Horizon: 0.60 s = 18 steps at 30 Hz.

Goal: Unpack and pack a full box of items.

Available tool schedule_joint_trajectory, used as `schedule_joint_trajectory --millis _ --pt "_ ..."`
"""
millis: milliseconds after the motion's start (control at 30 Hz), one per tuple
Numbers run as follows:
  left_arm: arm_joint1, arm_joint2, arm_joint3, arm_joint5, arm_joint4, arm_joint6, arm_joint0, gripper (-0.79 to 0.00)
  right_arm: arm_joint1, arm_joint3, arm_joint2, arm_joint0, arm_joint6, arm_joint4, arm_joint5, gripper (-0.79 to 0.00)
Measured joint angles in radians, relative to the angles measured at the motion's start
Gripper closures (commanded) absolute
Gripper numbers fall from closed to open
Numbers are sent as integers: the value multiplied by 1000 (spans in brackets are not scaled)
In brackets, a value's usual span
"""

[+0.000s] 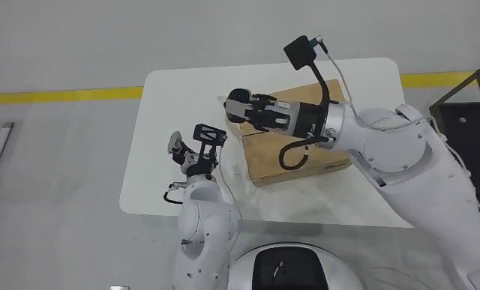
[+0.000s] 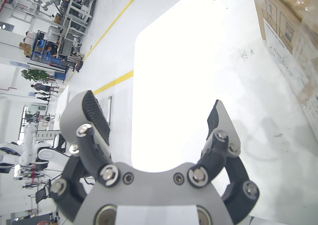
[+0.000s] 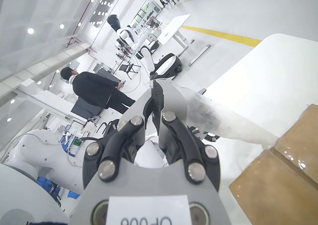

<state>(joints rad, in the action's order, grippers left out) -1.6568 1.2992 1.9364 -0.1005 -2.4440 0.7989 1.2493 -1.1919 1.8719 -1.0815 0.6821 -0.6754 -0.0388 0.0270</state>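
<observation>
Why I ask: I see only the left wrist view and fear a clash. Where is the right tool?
Observer: The right tool is over the box's far corner, on the left tool's side.
Operator: Is it holding anything?
Observer: Yes. It is shut on a tape strip that runs back to the box top.
Operator: Is the box open yet?
Observer: No, its top lies flat and closed.
</observation>
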Motion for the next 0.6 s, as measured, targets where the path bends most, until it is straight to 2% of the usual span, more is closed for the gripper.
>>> schedule_joint_trajectory --millis 133,467,600 --pt "0 3 -2 -8 4 -3 -8 -785 21 25 -105 93 10 38 -8 0" --pt "-2 -18 -8 -43 21 -10 -43 -785 67 100 -422 425 -8 21 -2 0" --pt "-4 -40 0 -59 32 -17 -57 -785 79 89 -490 502 -3 117 5 0"
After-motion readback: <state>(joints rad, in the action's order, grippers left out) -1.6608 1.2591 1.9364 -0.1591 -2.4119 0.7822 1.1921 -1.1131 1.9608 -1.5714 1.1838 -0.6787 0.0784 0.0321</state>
